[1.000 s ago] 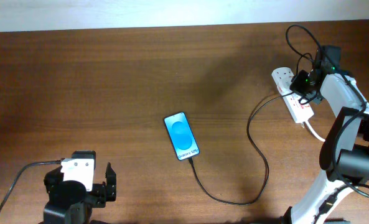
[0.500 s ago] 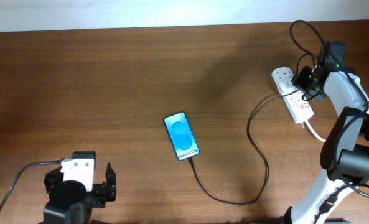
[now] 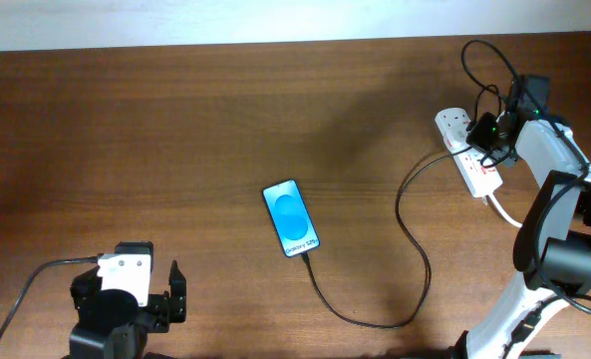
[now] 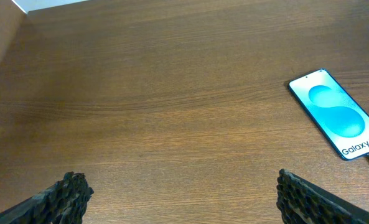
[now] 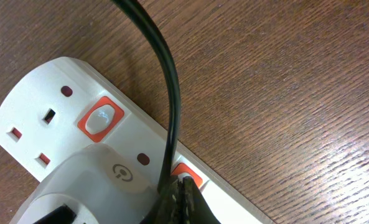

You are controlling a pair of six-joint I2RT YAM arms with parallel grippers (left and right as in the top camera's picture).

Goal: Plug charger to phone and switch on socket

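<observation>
The phone (image 3: 292, 218) lies mid-table with its blue screen up; it also shows at the right of the left wrist view (image 4: 337, 114). The charger's thin black cable (image 3: 412, 249) runs from the phone's near end in a loop to its white plug adapter (image 5: 91, 186), seated in the white socket strip (image 3: 471, 150). My right gripper (image 5: 179, 193) is shut, its tips pressed on an orange-red switch (image 5: 187, 175) of the socket (image 5: 41, 106), beside the cable. My left gripper (image 4: 184, 193) is open and empty, high over bare table at the front left.
A thick white cord (image 3: 504, 211) leaves the socket toward the right arm's base (image 3: 564, 259). A second orange switch (image 5: 101, 118) sits by the strip's free outlet. The left arm's base (image 3: 116, 309) and its black cable (image 3: 26, 289) are at the front left.
My right gripper lifted slightly back from the socket half a second ago and has come down onto it again. The left arm, phone and cable have not moved.
</observation>
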